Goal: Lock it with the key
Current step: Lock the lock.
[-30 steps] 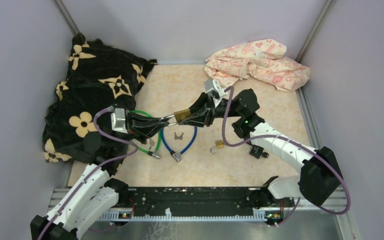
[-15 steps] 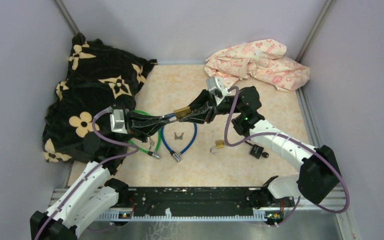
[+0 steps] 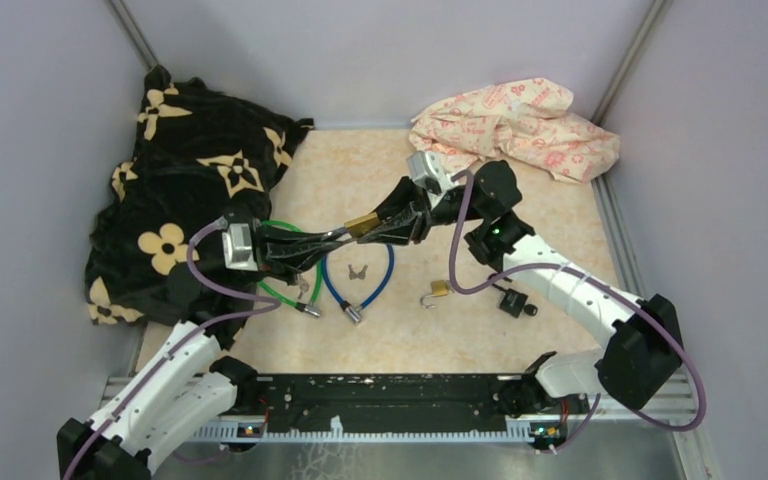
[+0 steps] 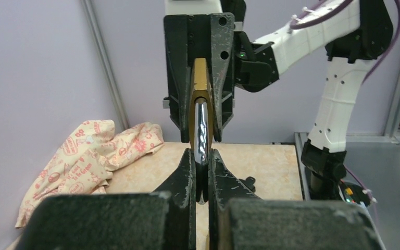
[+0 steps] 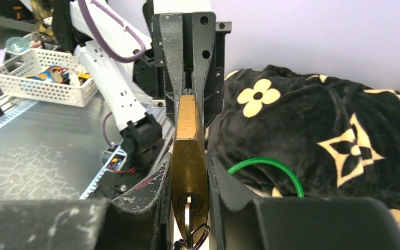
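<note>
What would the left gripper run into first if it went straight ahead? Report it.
Almost certainly the brass padlock, whose shackle the left gripper pinches; the right gripper holds that padlock dead ahead.

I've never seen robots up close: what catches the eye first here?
The left arm and right arm meet above the table, jaws clamped on one brass padlock. A black blanket with gold flowers is heaped at the far left, a pink-printed cloth at the far right.

Robotics lab: pale lavender panel walls [image 3: 720, 150], metal base rail [image 3: 400, 432], parts basket [image 5: 41, 83].
</note>
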Robot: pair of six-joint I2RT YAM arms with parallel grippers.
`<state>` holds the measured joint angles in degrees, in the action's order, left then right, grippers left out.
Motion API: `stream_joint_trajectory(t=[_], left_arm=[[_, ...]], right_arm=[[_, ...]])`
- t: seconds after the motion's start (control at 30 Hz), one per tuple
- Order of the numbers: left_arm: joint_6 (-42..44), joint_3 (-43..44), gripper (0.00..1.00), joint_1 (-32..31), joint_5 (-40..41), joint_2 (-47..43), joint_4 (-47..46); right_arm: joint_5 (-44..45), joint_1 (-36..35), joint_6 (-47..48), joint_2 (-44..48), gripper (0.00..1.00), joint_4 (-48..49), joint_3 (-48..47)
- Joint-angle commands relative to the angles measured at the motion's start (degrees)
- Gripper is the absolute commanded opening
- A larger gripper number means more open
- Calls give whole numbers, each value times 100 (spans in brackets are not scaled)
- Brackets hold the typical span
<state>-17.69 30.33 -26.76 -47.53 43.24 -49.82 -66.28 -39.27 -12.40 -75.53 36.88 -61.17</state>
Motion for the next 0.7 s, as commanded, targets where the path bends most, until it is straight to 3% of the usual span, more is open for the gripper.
stream_joint_trajectory(t=[0.0,0.17,0.3,0.43,0.67], left_arm=[[145,35,0,-418,620,391,71],[273,131,0,-546,655,515,-52],[333,104,0,-795,510,647,79],[439,87,0,-996,295,741,-20],[490,381,0,-1199,-1141,897,-111]], right_arm=[[813,-722,543,-99,0,-693,-228],[1065,-723,1042,-337,0,-1300,-94],[914,-739,470,-572,0,-386,-46],[843,-773,541,-679,0,-409,-151],[108,-768,927,-911,0,-831,-107]])
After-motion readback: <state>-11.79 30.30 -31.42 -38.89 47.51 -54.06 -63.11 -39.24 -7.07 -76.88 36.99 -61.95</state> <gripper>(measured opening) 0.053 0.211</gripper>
